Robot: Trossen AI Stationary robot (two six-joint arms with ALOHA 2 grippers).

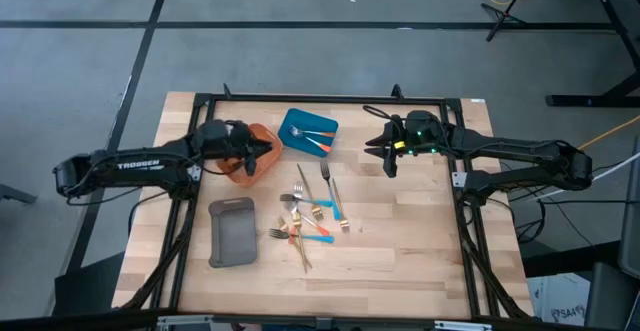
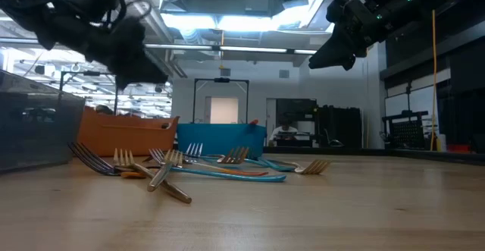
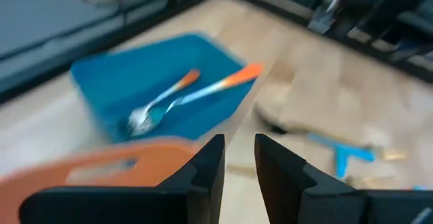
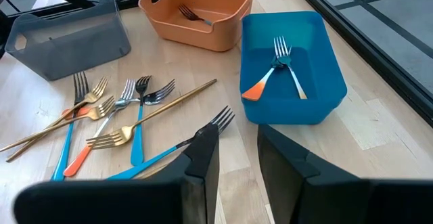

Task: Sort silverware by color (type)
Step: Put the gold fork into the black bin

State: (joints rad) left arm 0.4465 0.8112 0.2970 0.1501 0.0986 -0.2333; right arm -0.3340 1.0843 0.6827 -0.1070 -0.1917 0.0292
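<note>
The silverware (image 1: pixel 312 216) lies in a loose pile at the table's middle: forks with blue, orange and gold handles (image 4: pixel 115 116), some crossing each other. Two pieces (image 4: pixel 281 68), one orange-handled, lie in the blue tray (image 1: pixel 295 121). One fork (image 4: pixel 193 14) lies in the orange tray (image 4: pixel 203 38). My left gripper (image 1: pixel 268 153) hovers open above the orange tray (image 1: pixel 245 174), nothing between its fingers (image 3: pixel 238 160). My right gripper (image 1: pixel 385 156) hangs open in the air right of the blue tray, its fingers (image 4: pixel 238 149) empty.
A grey tray (image 1: pixel 232 233) stands near the table's left front, left of the pile. The orange and blue trays stand side by side at the far edge. Bare wood lies to the right of and in front of the pile.
</note>
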